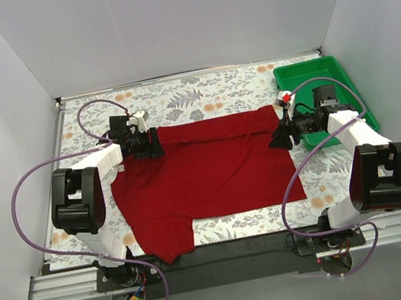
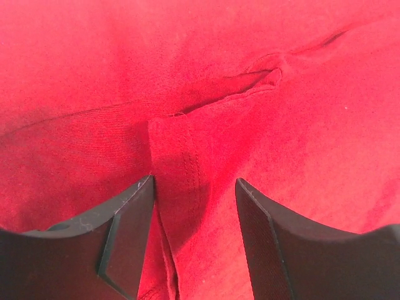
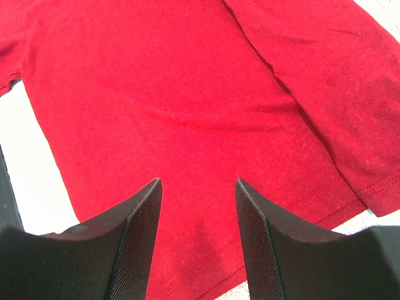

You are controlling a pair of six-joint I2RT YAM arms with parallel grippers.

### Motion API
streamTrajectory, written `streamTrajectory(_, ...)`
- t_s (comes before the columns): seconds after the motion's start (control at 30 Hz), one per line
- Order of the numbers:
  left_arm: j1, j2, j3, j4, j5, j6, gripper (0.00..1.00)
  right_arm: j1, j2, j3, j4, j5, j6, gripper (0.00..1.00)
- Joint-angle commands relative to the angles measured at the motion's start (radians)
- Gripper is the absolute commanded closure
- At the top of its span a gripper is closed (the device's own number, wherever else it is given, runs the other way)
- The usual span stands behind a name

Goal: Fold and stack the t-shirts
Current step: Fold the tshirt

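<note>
Dark red t-shirt (image 1: 211, 167) is spread on the floral table (image 1: 190, 93); both arms are bent low at its far corners, the left gripper (image 1: 154, 144) and right gripper (image 1: 276, 139) kept half-parted over the cloth, pointing inward

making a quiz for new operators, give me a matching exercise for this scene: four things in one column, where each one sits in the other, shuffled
Things:
1 t-shirt
2 green tray
3 left claw
4 right claw

Places:
a far right corner of the table
b at the t-shirt's left edge
c spread across the middle
d at the t-shirt's right edge, beside the green tray

Pairs: 1-c, 2-a, 3-b, 4-d
</note>
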Motion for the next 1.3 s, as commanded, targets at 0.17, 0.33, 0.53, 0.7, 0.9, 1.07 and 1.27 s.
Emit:
streamTrajectory(0.17, -0.006, -0.056, -0.035, -0.023, 0.094, 0.019, 0.51, 0.002, -0.024, 0.007, -0.016, -0.036, -0.003, 0.51)
streamTrajectory(0.33, -0.034, -0.091, -0.055, -0.051, 0.144, 0.027, 0.51, 0.003, -0.028, 0.008, -0.017, -0.035, -0.002, 0.51)
streamTrajectory(0.53, -0.090, -0.150, -0.102, -0.075, 0.265, 0.065, 0.45, 0.003, -0.030, 0.008, -0.017, -0.035, -0.002, 0.51)
streamTrajectory(0.7, -0.147, -0.150, -0.073, -0.154, 0.272, 0.104, 0.44, 0.002, -0.033, 0.007, -0.021, -0.029, -0.002, 0.51)
streamTrajectory(0.9, -0.068, -0.326, -0.110, 0.078, 0.013, -0.127, 0.36, 0.002, -0.017, 0.017, -0.017, -0.007, -0.002, 0.51)
streamTrajectory(1.07, 0.152, -0.240, -0.057, 0.170, -0.062, -0.321, 0.36, 0.005, 0.001, 0.037, -0.016, 0.020, 0.010, 0.51)
streamTrajectory(1.27, 0.245, 0.000, 0.094, 0.154, -0.132, -0.404, 0.47, 0.003, 0.006, 0.037, -0.014, 0.036, 0.009, 0.50)
